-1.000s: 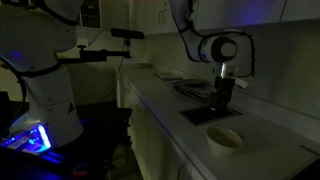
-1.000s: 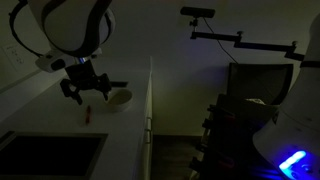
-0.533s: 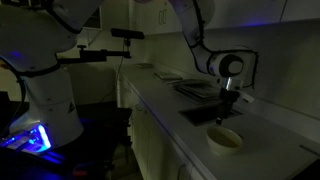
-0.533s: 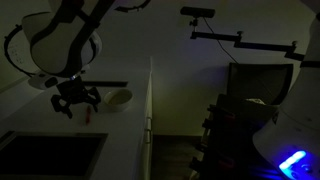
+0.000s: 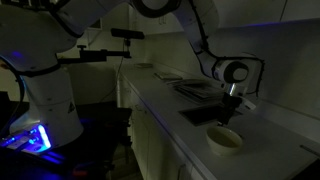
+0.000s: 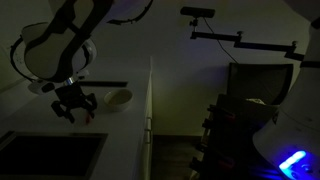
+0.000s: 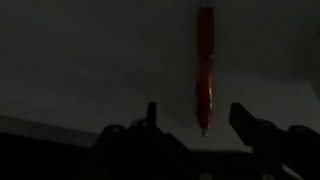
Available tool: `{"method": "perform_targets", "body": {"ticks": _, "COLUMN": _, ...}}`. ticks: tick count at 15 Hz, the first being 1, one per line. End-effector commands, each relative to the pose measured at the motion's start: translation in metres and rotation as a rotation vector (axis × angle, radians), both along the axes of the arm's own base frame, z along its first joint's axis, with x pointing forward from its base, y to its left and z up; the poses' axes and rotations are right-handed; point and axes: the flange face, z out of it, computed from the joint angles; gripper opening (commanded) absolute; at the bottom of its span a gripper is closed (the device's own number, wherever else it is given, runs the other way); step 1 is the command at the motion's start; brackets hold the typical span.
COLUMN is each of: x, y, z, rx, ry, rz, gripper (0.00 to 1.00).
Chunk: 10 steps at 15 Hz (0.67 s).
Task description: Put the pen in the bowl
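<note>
The scene is very dark. A red pen (image 7: 204, 70) lies on the counter; in the wrist view it runs from the top edge down to a tip between my fingers. My gripper (image 7: 198, 118) is open, its two fingers on either side of the pen's tip. In an exterior view the gripper (image 6: 76, 108) hangs low over the counter with the pen (image 6: 88, 116) just beside it. The white bowl (image 5: 224, 140) sits on the counter near the front, with the gripper (image 5: 229, 113) just behind it; it also shows in an exterior view (image 6: 119, 98).
A dark sink basin (image 5: 205, 113) is set into the counter (image 5: 160, 100) beside the gripper; it also shows in an exterior view (image 6: 45, 155). Flat dark items (image 5: 195, 88) lie further back. My own base (image 5: 45, 90) and a camera arm (image 6: 240, 40) stand beyond the counter edge.
The gripper has dropped lower and moved toward the pen, ending just above the counter over it. The pen and bowl have not moved.
</note>
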Motion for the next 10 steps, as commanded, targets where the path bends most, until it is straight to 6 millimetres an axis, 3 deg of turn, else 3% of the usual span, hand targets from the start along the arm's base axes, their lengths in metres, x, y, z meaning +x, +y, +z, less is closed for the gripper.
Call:
{"method": "perform_targets", "body": {"ticks": 1, "x": 0.0075, "y": -0.0009, "z": -0.0022, "rx": 0.014, "ry": 0.028, "rz": -0.029, "gripper": 0.65}}
{"method": "perform_targets", "body": {"ticks": 2, "x": 0.0079, "y": -0.0022, "z": -0.0037, "rx": 0.015, "ry": 0.029, "rz": -0.032, "gripper": 0.65}}
{"method": "perform_targets", "body": {"ticks": 4, "x": 0.0086, "y": -0.0040, "z": -0.0060, "rx": 0.019, "ry": 0.033, "rz": -0.037, "gripper": 0.41}}
{"method": "perform_targets", "body": {"ticks": 6, "x": 0.0101, "y": -0.0044, "z": -0.0030, "rx": 0.020, "ry": 0.026, "rz": -0.040, "gripper": 0.32}}
{"method": "perform_targets", "body": {"ticks": 10, "x": 0.0113, "y": -0.0078, "z": 0.0018, "rx": 0.020, "ry": 0.018, "rz": -0.054, "gripper": 0.01}}
